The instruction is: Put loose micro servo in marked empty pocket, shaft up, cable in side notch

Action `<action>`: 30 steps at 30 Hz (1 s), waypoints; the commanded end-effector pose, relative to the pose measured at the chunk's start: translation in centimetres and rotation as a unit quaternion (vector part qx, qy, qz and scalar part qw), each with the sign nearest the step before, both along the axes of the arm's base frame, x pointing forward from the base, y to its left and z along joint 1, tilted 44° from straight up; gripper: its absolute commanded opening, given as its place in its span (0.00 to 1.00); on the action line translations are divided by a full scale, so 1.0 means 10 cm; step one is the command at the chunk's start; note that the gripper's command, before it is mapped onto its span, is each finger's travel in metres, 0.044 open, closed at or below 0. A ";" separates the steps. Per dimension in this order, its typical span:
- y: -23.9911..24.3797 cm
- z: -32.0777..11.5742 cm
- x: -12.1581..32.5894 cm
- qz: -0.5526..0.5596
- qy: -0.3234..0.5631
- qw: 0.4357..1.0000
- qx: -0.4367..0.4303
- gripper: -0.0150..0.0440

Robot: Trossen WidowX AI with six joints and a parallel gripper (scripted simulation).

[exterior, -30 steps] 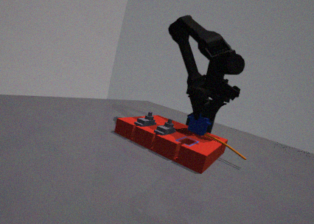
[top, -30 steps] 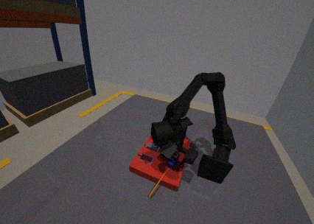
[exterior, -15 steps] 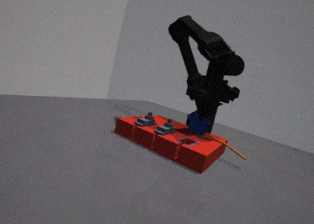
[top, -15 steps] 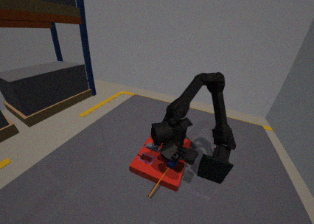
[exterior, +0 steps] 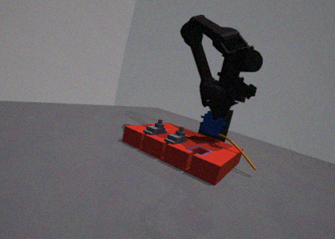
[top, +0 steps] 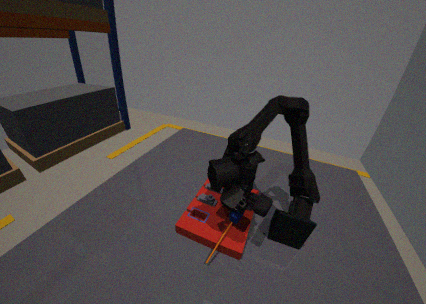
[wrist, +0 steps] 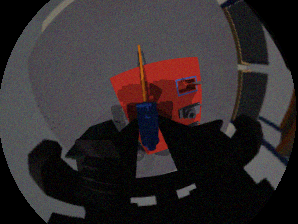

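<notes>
The blue micro servo (top: 235, 217) (exterior: 213, 123) (wrist: 147, 126) is held between the fingers of my gripper (exterior: 215, 128) (wrist: 147, 119), which is shut on it. The servo is over the far side of the red deck (top: 200, 235) (exterior: 220, 160) (wrist: 175, 70), beside the pocket; whether it touches the deck is unclear. Its orange cable (top: 218, 242) (exterior: 241, 149) (wrist: 142, 70) sticks out past the deck's edge. The blue-outlined pocket (top: 199, 215) (exterior: 201, 150) (wrist: 187, 86) is empty. The servo's output shaft cannot be made out.
Two grey servos (exterior: 156, 129) (exterior: 177, 137) stand on the deck in a row with the pocket; the nearer one also shows in the wrist view (wrist: 190, 112). The deck lies on a grey mat (top: 125, 229). A storage rack (top: 116, 59) stands at the left in the top view.
</notes>
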State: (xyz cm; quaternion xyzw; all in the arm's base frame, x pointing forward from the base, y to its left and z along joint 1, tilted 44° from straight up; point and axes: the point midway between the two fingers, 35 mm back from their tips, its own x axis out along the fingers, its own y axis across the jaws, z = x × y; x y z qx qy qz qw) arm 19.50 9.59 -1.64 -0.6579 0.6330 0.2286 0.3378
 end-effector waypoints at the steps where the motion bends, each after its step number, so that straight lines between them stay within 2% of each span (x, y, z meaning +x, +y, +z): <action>1: 0.02 0.03 0.00 -0.002 -0.001 1.000 0.003 0.25; 15: 0.17 -0.06 0.33 -0.002 -0.002 1.000 0.004 0.25; 21: 0.19 -0.08 0.33 -0.004 -0.004 1.000 0.004 0.25; 30: 0.19 -0.08 0.33 -0.094 -0.088 0.992 0.016 0.25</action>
